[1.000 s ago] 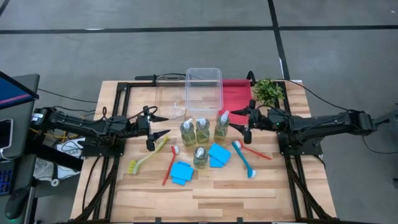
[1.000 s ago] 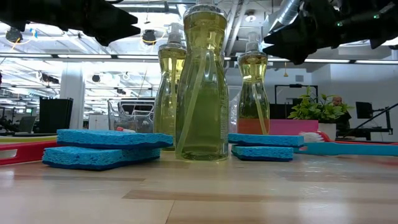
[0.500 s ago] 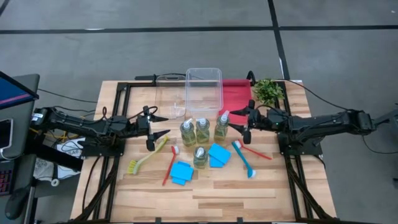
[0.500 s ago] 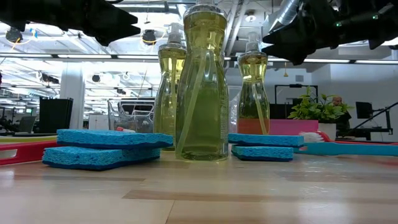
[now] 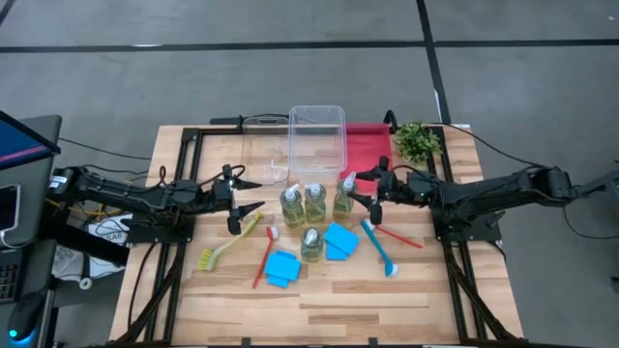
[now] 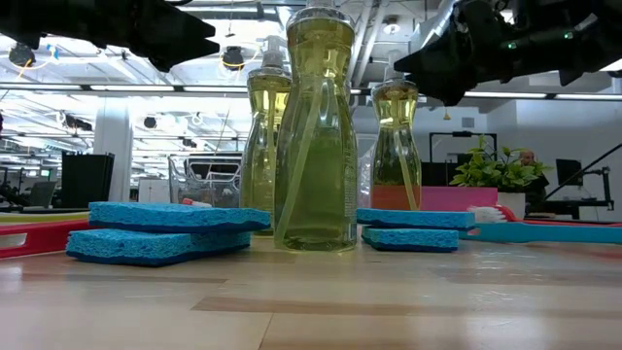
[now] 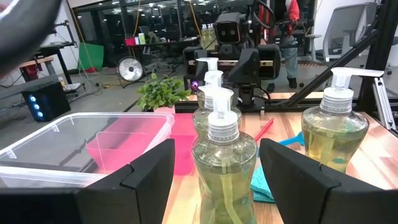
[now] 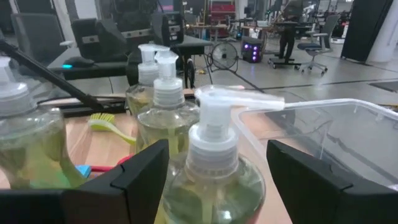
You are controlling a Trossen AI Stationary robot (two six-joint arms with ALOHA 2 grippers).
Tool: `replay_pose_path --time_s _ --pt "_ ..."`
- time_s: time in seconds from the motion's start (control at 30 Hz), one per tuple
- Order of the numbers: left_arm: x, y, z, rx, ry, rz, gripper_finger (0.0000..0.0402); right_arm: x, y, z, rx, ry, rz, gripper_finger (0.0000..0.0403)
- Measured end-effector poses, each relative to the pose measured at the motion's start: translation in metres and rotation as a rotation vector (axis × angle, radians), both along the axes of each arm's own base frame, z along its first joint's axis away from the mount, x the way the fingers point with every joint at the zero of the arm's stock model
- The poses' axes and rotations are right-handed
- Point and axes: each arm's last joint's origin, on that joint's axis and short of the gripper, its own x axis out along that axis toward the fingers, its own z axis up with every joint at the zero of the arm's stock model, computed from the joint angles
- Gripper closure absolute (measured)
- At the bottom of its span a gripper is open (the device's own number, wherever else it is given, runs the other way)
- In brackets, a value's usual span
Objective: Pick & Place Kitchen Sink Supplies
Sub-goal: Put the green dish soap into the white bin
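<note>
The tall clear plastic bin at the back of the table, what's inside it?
Nothing shows inside the tall clear plastic bin: the wooden table reads through its floor from above. The left wrist view shows the red bin behind through its clear wall, no supplies.

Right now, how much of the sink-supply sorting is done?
Nothing is placed yet: the clear bin and red bin hold no supplies. The right gripper, open, is closing on the rightmost bottle. Bottles, brushes and sponges remain on the table.
</note>
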Motion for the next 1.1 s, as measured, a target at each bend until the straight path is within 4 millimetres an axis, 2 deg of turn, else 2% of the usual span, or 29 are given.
replay_pose_path --time_s 0.5,0.77,1.1 --pt "0.0 0.0 0.0 0.0 -0.001 0.0 0.0165 0.001 0.0 0.005 -0.006 -0.067 -0.002 0.0138" --pt "0.0 0.0 0.0 -0.001 -0.005 0.0 0.0165 0.012 -0.001 -0.001 -0.006 -0.068 -0.004 0.0138" --pt "0.0 0.0 0.0 -0.001 -0.006 0.0 0.0165 0.022 -0.002 0.008 -0.014 -0.082 -0.007 0.0138"
